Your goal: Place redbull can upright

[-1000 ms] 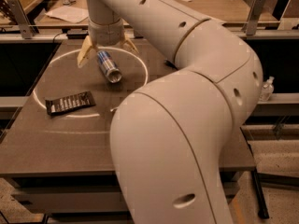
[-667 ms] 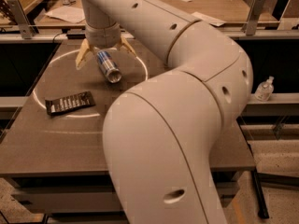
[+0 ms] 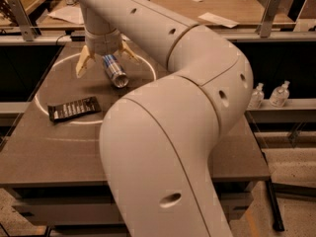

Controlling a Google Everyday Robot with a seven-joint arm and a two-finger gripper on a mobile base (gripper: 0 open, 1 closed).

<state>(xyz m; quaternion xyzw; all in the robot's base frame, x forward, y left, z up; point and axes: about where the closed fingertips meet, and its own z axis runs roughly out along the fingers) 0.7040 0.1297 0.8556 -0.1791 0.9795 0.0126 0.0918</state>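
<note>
The redbull can [image 3: 115, 71], blue and silver, lies on its side on the brown table [image 3: 59, 152], inside a white circle marked on the top, with its silver end towards the camera. My gripper [image 3: 106, 59] points down right over the can's far end. Its tan fingers [image 3: 82, 64] are spread wide, one on each side of the can, and do not clamp it. My big white arm fills the middle and right of the view and hides much of the table.
A flat dark wrapper [image 3: 74, 108] lies on the table to the front left of the can, across the white circle line. Two small clear bottles [image 3: 269, 95] stand on a low ledge at the right. Further tables with papers stand behind.
The gripper has shifted slightly left and lower around the can, and the arm's elbow has swung left. The can has stayed on its side in the same spot.
</note>
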